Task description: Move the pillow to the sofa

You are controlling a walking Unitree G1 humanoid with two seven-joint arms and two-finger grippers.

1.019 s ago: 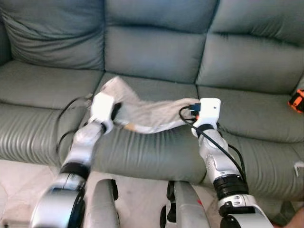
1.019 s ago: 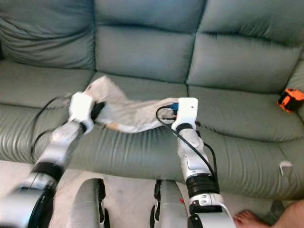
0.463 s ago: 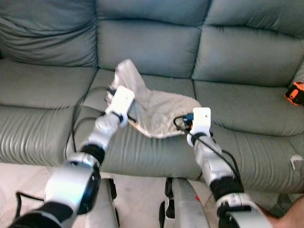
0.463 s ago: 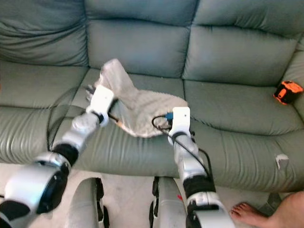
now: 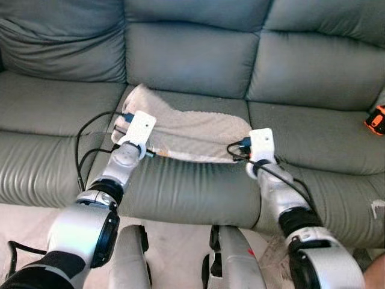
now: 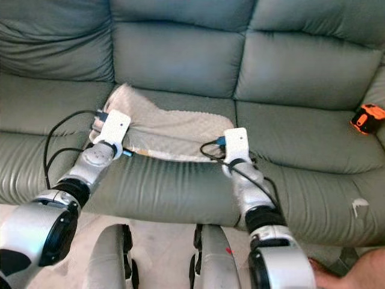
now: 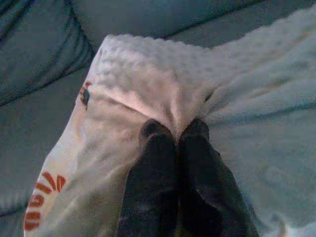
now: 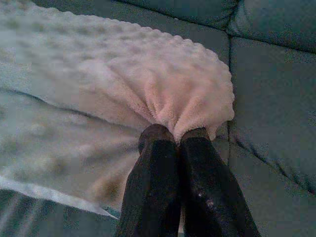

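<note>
A flat, cream, fuzzy pillow [image 5: 189, 129] with an orange print lies stretched across the middle seat of the grey-green sofa [image 5: 192, 57]. My left gripper [image 7: 174, 133] is shut on a pinch of its fabric at the pillow's left end. At the right end my right gripper [image 8: 174, 133] is shut on a bunched fold of the pillow [image 8: 163, 89]. In the head views both wrists [image 5: 137, 127] are held up over the seat's front part, one at each end of the pillow.
An orange and black object [image 6: 367, 118] lies on the sofa's far right seat. A small white scrap [image 6: 358, 205] sits on the front of the right cushion. A person's bare foot [image 6: 367, 271] is on the floor at the lower right.
The pillow was crumpled and raised between the grippers; now it lies flatter and spread on the middle seat. Both grippers have moved apart and lower, still holding its ends.
</note>
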